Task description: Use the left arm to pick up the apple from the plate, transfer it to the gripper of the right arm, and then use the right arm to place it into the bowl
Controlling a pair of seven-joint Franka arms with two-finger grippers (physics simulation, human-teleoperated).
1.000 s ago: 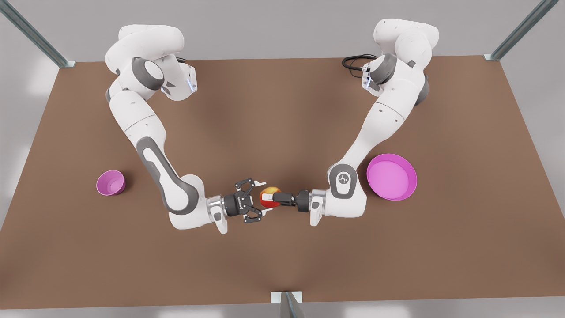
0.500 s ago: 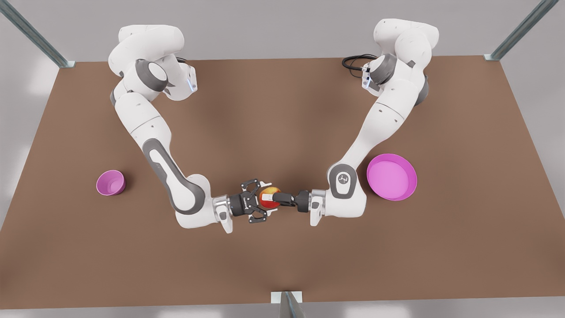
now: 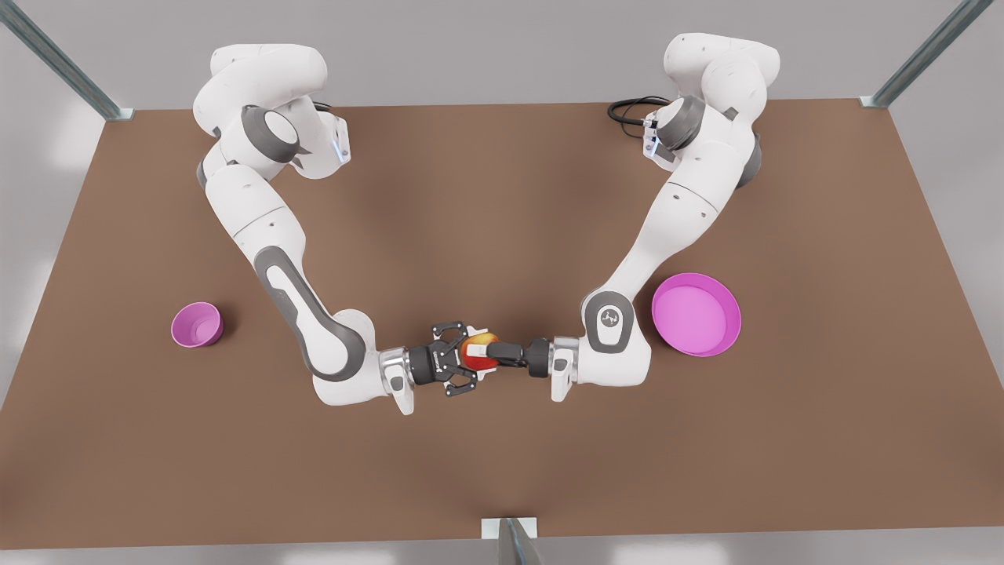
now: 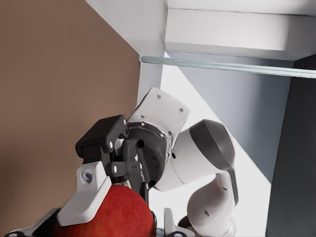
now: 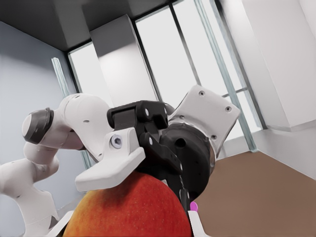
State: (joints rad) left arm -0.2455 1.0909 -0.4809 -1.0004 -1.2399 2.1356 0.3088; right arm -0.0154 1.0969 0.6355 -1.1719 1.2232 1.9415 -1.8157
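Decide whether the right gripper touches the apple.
Touching. In the left wrist view, the right gripper rests a white fingertip flat against the apple.

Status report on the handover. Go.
Left end effector shut on apple, held above the table between the arms. Right end effector clamped on it from the opposite side. No obstacle toward bowl.

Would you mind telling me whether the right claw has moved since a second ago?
Yes. The right claw has moved toward the front view's right, away from the bowl, closing around the apple.
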